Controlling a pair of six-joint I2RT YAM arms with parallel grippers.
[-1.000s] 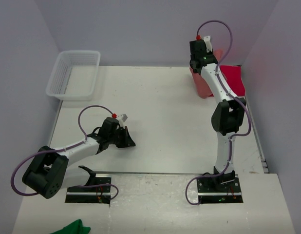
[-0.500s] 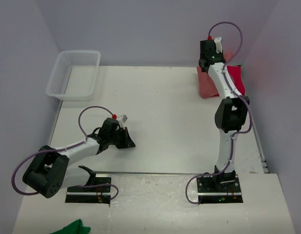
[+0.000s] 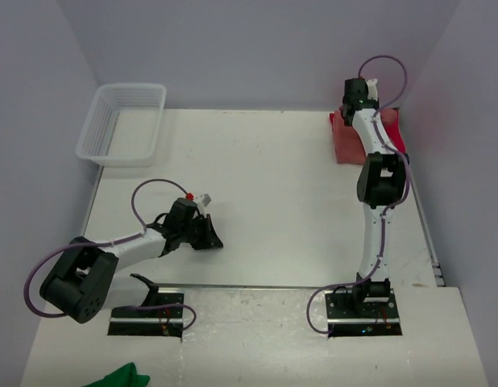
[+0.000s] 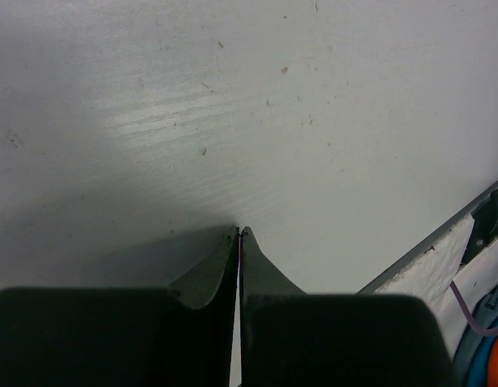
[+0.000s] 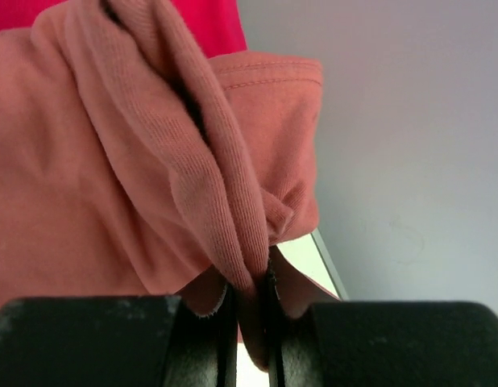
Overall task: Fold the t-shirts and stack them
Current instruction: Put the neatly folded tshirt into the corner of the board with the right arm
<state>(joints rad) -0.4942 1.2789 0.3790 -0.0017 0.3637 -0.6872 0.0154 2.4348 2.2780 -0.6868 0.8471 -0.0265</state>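
We see the white bench [image 3: 273,185] with a mesh basket [image 3: 100,133] at its far left corner. At the far right corner is the dusty salmon t-shirt [image 5: 112,185], the crimson t-shirt [image 3: 392,129] under it, showing at its edges. Our right claw [image 5: 251,310] is pinching a bunched fold of the salmon shirt. Our left claw [image 4: 238,235] is low over bare bench, its fingers pressed together on nothing.

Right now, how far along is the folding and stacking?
Mostly done: the folded salmon t-shirt is being laid on the folded crimson one. In hand: the right fingers are shut on a bunched fold of the salmon t-shirt at the far right corner, on top of the crimson t-shirt. The left fingers are shut and empty, down at the table. Left: settling the salmon t-shirt on the stack and letting go.
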